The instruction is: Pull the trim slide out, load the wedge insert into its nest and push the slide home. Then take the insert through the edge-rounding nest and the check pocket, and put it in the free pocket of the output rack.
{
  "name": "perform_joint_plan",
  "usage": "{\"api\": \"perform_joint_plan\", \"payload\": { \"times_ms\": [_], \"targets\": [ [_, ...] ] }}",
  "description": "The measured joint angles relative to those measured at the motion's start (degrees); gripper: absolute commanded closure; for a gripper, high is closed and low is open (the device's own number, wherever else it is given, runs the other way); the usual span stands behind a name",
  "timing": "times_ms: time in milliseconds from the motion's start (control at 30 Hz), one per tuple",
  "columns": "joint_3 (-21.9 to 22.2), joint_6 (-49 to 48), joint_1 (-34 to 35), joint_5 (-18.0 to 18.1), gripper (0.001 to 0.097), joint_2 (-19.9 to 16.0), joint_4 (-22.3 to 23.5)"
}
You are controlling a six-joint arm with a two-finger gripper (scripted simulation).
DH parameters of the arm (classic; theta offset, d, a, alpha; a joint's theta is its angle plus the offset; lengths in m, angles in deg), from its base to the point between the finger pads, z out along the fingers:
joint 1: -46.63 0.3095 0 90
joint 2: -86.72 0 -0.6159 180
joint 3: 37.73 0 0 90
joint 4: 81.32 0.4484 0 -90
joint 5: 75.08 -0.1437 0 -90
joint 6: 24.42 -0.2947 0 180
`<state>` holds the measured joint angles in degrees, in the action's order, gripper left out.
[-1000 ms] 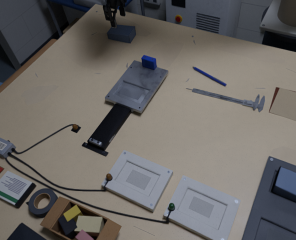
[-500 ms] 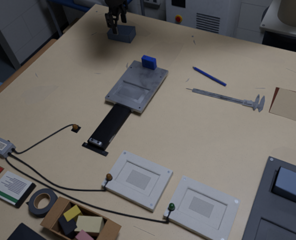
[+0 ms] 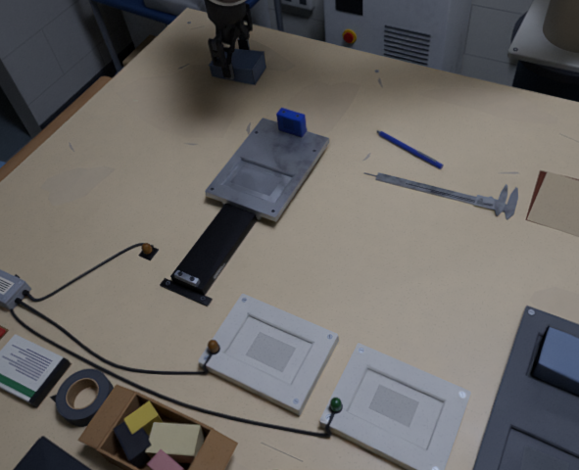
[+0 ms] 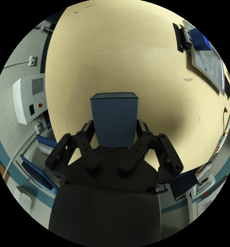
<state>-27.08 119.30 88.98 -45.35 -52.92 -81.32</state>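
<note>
The wedge insert (image 3: pixel 247 66) (image 4: pixel 113 119) is a grey-blue block lying on the table at its far left end. My gripper (image 3: pixel 227 61) (image 4: pixel 114 128) is down around it and open, holding nothing. The trim slide (image 3: pixel 267 168) is a grey plate with a shallow nest near the table's middle, pulled out along its black rail (image 3: pixel 212 251), with a blue handle block (image 3: pixel 291 122) on its far end. Two white nest plates (image 3: pixel 271 352) (image 3: pixel 397 406) lie near the front. The dark output rack (image 3: pixel 548 399) sits at the front right with a grey-blue block (image 3: pixel 573 364) in one pocket.
Behind the table stand white cabinets (image 3: pixel 391 30) with a red button. A blue pen (image 3: pixel 410 150) and a caliper (image 3: pixel 446 195) lie right of the slide. At the front left are cables, a tape roll (image 3: pixel 83 396) and a box of blocks (image 3: pixel 158 437).
</note>
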Motion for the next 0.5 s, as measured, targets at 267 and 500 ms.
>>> {"api": "perform_joint_plan", "payload": {
  "times_ms": [267, 500],
  "targets": [
    [0.00, 0.00, 0.00, -0.07, 0.0181, -0.05, 0.00],
    [0.00, 0.00, 0.00, -0.08, 0.0246, -0.06, 0.00]
  ]
}}
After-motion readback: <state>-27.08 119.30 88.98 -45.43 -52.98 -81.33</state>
